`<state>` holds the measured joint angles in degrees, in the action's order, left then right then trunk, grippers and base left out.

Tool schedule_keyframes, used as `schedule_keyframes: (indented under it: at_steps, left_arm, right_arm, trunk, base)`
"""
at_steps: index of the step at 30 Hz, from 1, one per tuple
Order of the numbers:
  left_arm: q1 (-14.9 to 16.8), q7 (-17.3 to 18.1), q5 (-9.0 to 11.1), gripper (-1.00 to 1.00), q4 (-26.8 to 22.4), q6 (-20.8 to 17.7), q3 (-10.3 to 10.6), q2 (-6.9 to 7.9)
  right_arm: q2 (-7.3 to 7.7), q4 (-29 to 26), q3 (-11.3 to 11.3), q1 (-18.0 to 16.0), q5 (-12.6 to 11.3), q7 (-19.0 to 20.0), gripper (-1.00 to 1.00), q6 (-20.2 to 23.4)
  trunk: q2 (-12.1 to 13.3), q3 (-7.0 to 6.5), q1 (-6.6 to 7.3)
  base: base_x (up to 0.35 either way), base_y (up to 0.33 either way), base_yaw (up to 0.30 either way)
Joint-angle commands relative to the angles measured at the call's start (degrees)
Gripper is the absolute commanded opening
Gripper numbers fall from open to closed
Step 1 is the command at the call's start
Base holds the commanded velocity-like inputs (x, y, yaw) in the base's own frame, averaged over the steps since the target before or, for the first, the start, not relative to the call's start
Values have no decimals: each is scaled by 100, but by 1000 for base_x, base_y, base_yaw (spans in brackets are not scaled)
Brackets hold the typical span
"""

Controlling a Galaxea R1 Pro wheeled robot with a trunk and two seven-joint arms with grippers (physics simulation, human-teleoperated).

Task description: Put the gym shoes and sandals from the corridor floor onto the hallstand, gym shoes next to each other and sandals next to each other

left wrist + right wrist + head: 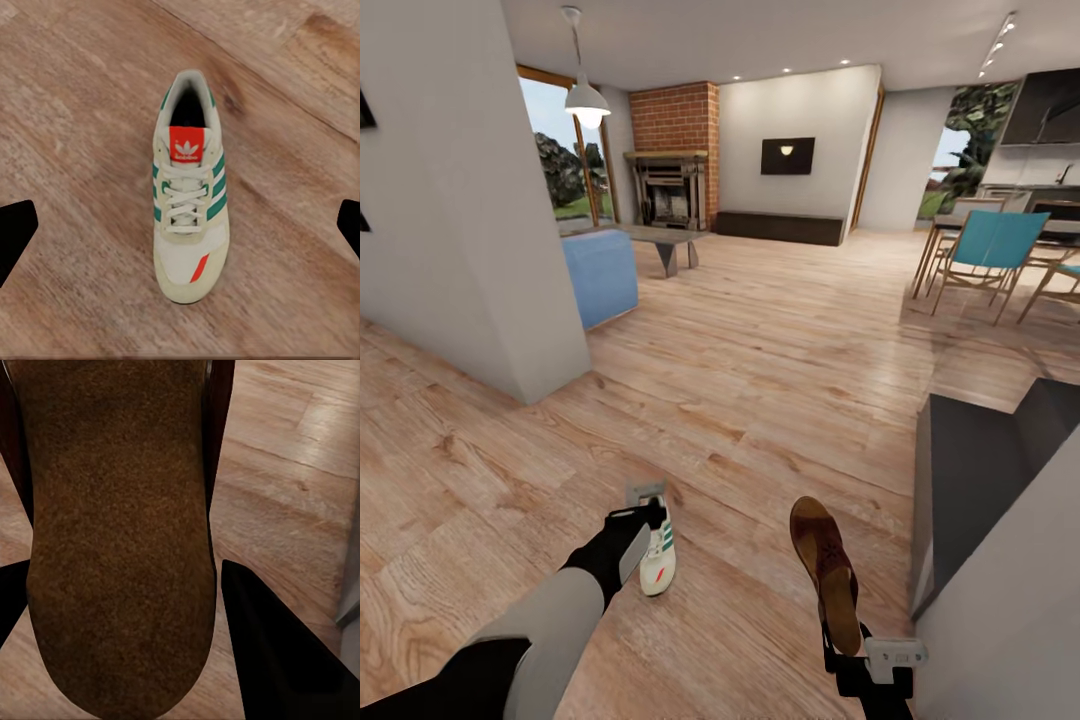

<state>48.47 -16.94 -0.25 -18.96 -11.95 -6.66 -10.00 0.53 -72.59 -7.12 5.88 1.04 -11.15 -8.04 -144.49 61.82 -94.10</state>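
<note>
One gym shoe [658,562], white with green stripes and a red tongue patch, lies on the corridor floor [760,400]. My left gripper [649,514] hovers right over it. In the left wrist view the gym shoe [187,202] sits centred between the widely spread fingertips [15,240] of the open left gripper [180,232], which do not touch it. My right gripper [860,648] is shut on the heel end of a dark brown sandal [826,570] that sticks out ahead of it. The sandal [112,532] fills the gap of the right gripper [127,622].
A grey unit with a dark open side [970,470] stands close on the right; I cannot tell whether it is the hallstand. A white wall corner [510,300] juts in on the left. A blue sofa [600,275], table and chairs [990,255] stand far ahead.
</note>
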Motion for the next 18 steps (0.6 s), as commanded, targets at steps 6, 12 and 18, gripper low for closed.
schedule_keyframes:
  at_steps: [6, 12, 18]
  left_arm:
    - [-1, -1, 29, 100, 127, 77, 3, 0]
    - [-1, -2, 42, 100, 177, 104, -1, 0]
    - [-3, -1, 48, 100, 192, 112, -2, 0]
  right_arm:
    - [0, 0, 0, -1, -11, 8, -100, -4]
    - [0, 0, 0, -6, -10, 8, -100, -4]
    - [0, 0, 0, -7, -9, 8, -100, -1]
  trunk:
    - [0, 53, 0]
    - [0, 106, 0]
    - [0, 160, 0]
  base:
    - [0, 0, 0]
    - [0, 0, 0]
    - [0, 0, 0]
